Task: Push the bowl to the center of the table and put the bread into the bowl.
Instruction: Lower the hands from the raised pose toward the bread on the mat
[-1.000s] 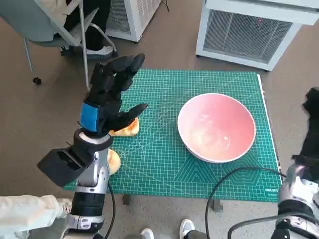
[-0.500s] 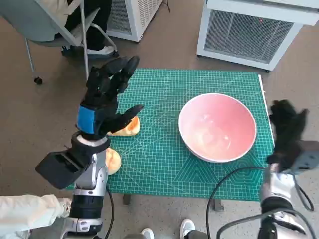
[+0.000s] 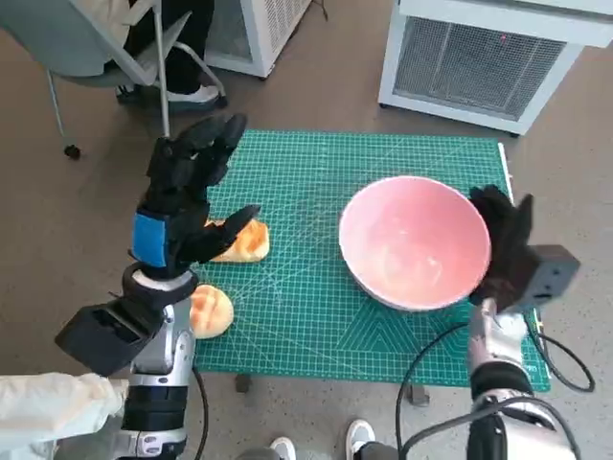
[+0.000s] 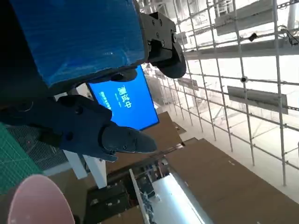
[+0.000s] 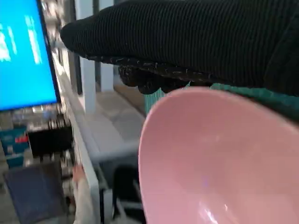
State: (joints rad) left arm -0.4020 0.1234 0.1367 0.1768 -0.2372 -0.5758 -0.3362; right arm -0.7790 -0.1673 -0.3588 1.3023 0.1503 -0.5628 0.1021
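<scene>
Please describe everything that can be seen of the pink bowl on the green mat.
The round pink bowl looks smooth and glossy, perhaps plastic or glazed; its inside is paler toward the bottom and holds nothing. It stands upright on the right half of the green cutting mat, mouth up. The robot's black-gloved right hand is at its right rim, seemingly touching it. In the right wrist view the rim sits just under the glove. The bread is apart from it, to the left.
</scene>
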